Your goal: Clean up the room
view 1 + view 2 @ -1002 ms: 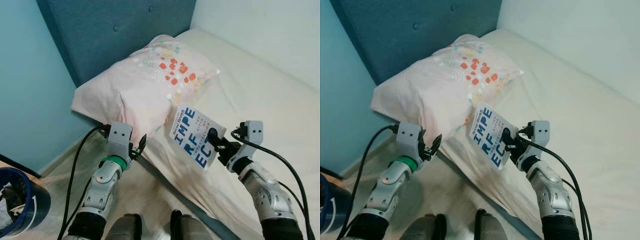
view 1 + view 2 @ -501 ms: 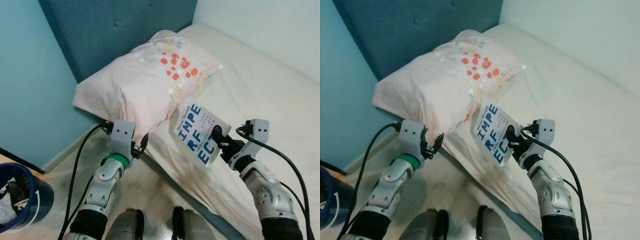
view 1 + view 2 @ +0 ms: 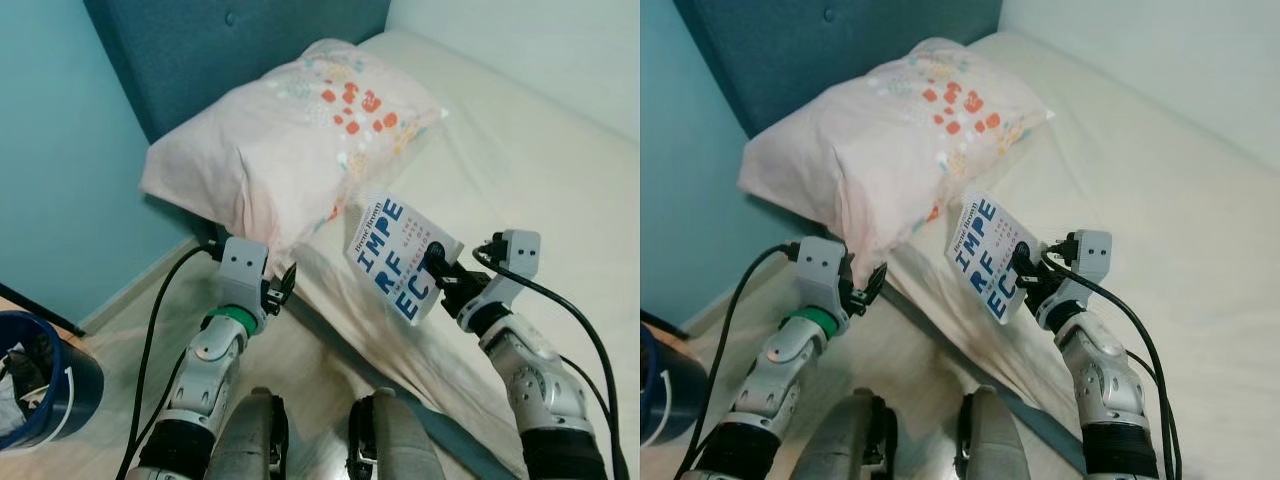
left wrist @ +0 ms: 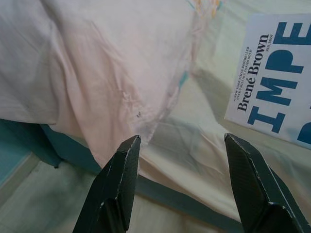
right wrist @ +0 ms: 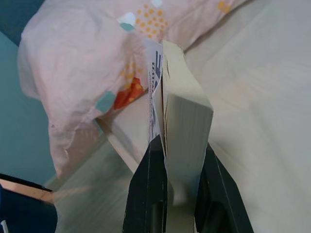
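Teal walls and a cream-sheeted bed (image 3: 520,170) fill the scene. Front and centre is one white paperback book with big blue lettering (image 3: 397,256), pinched at its edge by the right gripper (image 3: 437,263) and held above the mattress. Compared with a second ago the book sits slightly lower and the view has shifted, so I'd guess it's being carried off. Count: one floral pink pillow (image 3: 290,140), one blue bin (image 3: 40,385). The left gripper (image 4: 182,182) hangs spread wide, holding nothing.
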{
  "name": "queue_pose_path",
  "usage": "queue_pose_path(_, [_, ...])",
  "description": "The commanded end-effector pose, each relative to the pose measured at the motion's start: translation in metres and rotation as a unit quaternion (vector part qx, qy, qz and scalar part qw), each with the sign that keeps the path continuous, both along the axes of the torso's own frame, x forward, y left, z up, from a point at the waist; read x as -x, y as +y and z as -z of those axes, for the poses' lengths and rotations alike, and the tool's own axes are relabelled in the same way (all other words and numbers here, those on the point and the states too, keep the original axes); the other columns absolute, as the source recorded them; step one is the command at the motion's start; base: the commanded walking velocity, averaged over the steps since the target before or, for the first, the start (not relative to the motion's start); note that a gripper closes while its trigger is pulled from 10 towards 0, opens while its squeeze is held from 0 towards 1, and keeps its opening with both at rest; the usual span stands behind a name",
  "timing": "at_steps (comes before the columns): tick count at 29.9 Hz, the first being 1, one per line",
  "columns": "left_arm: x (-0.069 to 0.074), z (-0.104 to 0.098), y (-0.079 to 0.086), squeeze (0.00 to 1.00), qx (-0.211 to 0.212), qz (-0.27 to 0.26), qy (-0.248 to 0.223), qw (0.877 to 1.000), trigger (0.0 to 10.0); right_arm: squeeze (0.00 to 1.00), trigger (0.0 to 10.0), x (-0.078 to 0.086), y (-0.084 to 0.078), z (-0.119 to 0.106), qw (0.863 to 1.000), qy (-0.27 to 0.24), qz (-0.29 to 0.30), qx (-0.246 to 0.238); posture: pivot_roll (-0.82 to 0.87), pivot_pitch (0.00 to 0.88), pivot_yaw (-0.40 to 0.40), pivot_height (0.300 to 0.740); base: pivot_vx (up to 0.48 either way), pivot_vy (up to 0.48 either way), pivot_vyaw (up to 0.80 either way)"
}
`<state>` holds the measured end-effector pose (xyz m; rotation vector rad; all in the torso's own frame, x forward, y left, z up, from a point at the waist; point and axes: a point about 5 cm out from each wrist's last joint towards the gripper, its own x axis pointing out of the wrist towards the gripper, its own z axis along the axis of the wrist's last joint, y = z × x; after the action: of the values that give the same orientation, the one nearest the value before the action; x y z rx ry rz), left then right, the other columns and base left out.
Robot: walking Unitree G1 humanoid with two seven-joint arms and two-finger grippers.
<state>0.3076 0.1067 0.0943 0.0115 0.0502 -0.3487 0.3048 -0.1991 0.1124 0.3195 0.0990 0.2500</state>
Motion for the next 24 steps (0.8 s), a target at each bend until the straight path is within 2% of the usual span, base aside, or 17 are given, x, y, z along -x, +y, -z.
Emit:
queue_pose_path(1, [0.005,0.007,-0.001,0.00,-0.003,0.004,0.014,1.000,10.0,0.00,10.0,-0.001,-0.004,-0.004,1.000,-0.008,0.008,-0.007,0.00,0.236,0.033,0.644,0.000,0.000,0.00])
queue_pose_path(6, [0.006,0.007,-0.001,0.00,-0.004,0.008,0.015,1.000,10.0,0.00,10.0,-0.002,-0.008,-0.008,1.000,-0.011,0.015,-0.010,0.00,0.236,0.034,0.625,0.000,0.000,0.00])
queue_pose_path(21, [0.008,0.009,-0.003,0.00,-0.008,0.019,0.018,1.000,10.0,0.00,10.0,-0.005,-0.013,-0.014,1.000,-0.020,0.017,-0.006,0.00,0.230,0.034,0.625,0.000,0.000,0.00])
queue_pose_path(24, [0.010,0.010,-0.003,0.00,-0.008,0.021,0.020,1.000,10.0,0.00,10.0,-0.009,-0.016,-0.021,0.999,-0.027,0.017,-0.014,0.00,0.228,0.029,0.625,0.000,0.000,0.00])
